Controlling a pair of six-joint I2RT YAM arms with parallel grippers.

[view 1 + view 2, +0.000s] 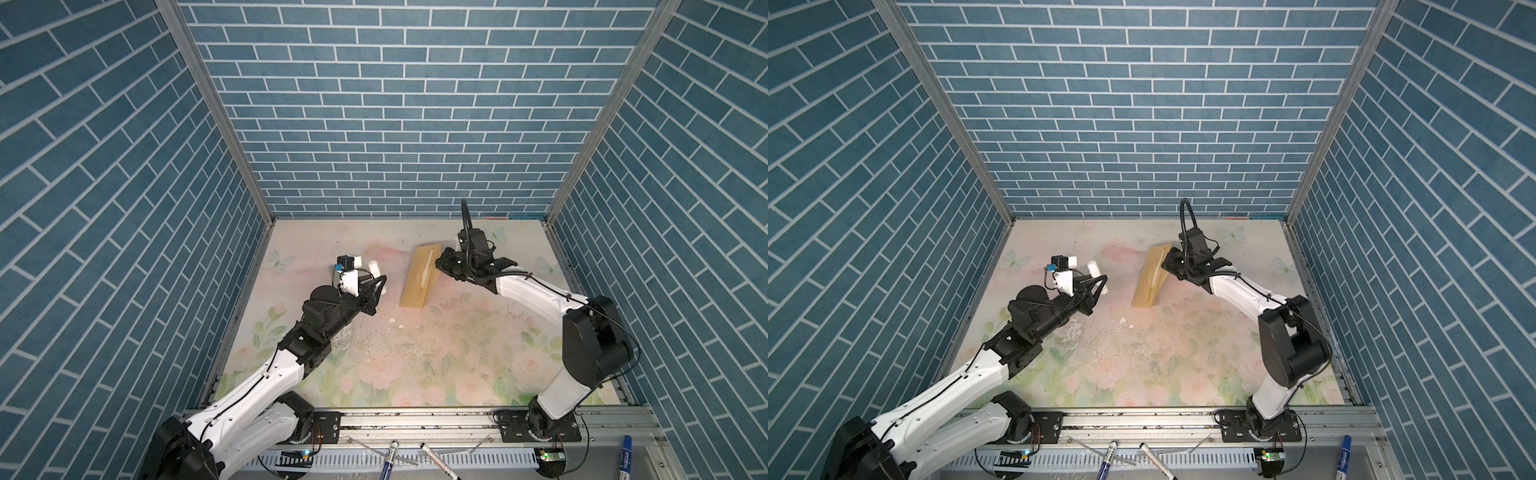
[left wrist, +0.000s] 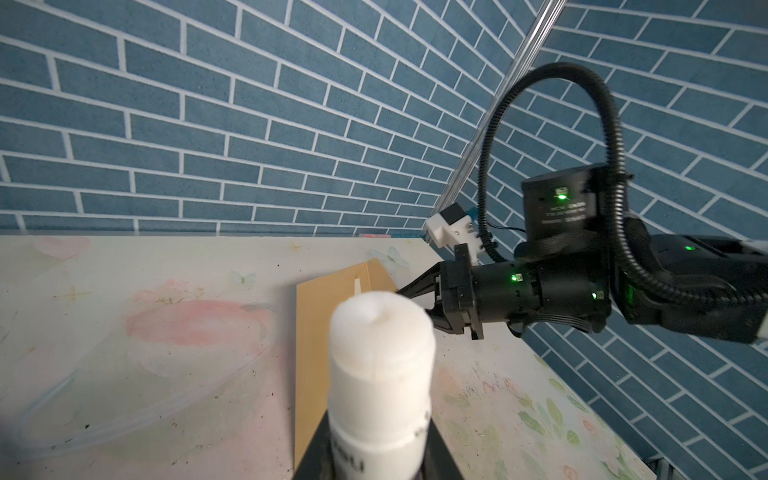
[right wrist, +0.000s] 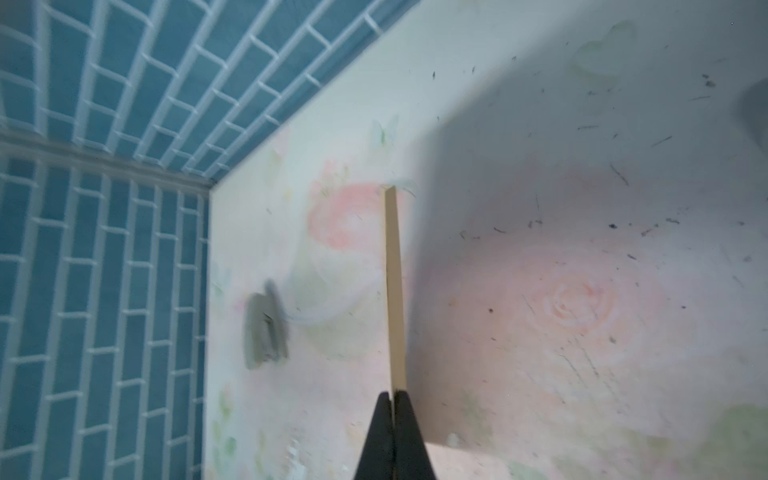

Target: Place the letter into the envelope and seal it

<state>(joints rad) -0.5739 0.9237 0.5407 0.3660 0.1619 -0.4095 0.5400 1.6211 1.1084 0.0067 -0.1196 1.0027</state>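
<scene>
The envelope [image 1: 417,284] sits mid-counter [image 1: 457,365] toward the far side, its near-left part resting down and its right side pulled up, so it stands tilted. The right jaws are clamped tight on a thin yellow edge, seen edge-on in the right wrist view [image 3: 395,291]; flap or body, I can't tell. The danger: that pinch is slim, so a tug could crease, tear or slip the paper, and a push from the left could skate the whole thing along. It's plain mustard kraft, with a sharp fold and a pale sliver beside it. No sign of the letter itself. Well to the left, the left jaws are closed around a white tube [image 1: 372,266], held clear of the envelope.
</scene>
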